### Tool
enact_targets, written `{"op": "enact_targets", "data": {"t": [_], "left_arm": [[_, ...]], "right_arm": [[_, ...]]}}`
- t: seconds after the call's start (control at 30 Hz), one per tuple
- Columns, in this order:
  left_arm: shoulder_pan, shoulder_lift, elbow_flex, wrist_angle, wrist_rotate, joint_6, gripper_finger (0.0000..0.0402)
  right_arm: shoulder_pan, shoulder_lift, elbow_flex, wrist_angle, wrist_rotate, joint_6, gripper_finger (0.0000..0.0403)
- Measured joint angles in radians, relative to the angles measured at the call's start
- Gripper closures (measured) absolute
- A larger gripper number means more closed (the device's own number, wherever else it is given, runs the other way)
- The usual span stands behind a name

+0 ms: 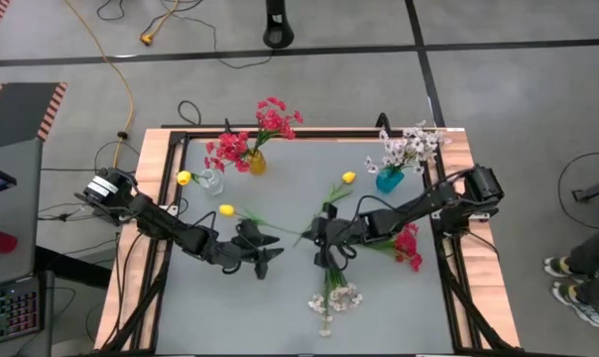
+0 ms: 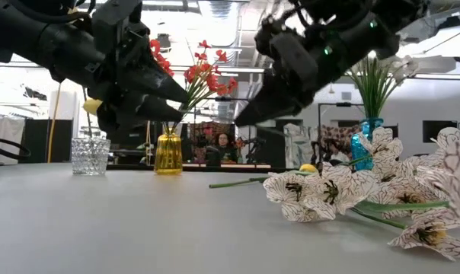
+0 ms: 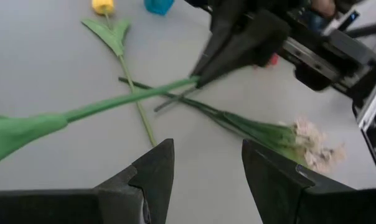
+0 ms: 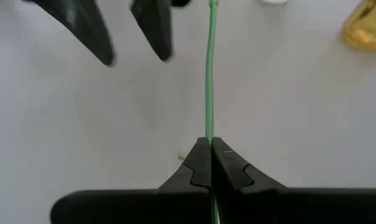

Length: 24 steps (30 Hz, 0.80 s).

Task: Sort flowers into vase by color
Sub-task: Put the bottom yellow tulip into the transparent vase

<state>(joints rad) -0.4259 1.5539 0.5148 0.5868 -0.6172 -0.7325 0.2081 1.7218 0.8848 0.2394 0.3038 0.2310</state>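
Some of the sorting is done, and some is left. Red-pink flower sprays [image 1: 250,139] already stand in the small yellow glass vase [image 1: 256,163] at the back of the grey table [image 1: 280,297]. White blossom sprays [image 1: 411,147] stand in the blue glass vase [image 1: 389,180] on the right side. One yellow bud [image 1: 184,178] sits by the clear glass vase [image 1: 210,182] on the left side.

Still loose on the table are a yellow tulip flower with a long green stem [image 1: 242,214], another yellow tulip [image 1: 345,180] near the blue vase, a white blossom bunch [image 1: 337,297] at the front, and a red-pink bunch [image 1: 409,244] on the right.

The right gripper [image 4: 210,149] is shut tight on the thin green stem of the long yellow tulip — its fingers pinch the stem end near the middle of the table. The yellow head points away toward the left side.

The left gripper [image 3: 206,171] waits just beside it with its fingers spread apart, holding nothing. The stem crosses just ahead of those open fingers — close, but not between them.

I think this tulip belongs in the clear vase.
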Motion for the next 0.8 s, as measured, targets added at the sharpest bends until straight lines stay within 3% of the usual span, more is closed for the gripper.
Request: {"op": "enact_targets", "data": {"t": [0.3, 0.57, 0.8], "left_arm": [[0.000, 0.000, 0.000, 0.040, -0.113, -0.037, 0.0226], [0.000, 0.000, 0.000, 0.202, -0.127, 0.055, 0.0226], [0.000, 0.000, 0.000, 0.229, -0.183, 0.070, 0.0226]], "right_arm": [[0.049, 0.000, 0.067, 0.001, 0.027, 0.000, 0.0379], [0.061, 0.000, 0.083, 0.004, 0.063, 0.000, 0.0379], [0.067, 0.000, 0.083, 0.040, 0.066, -0.003, 0.0379]]}}
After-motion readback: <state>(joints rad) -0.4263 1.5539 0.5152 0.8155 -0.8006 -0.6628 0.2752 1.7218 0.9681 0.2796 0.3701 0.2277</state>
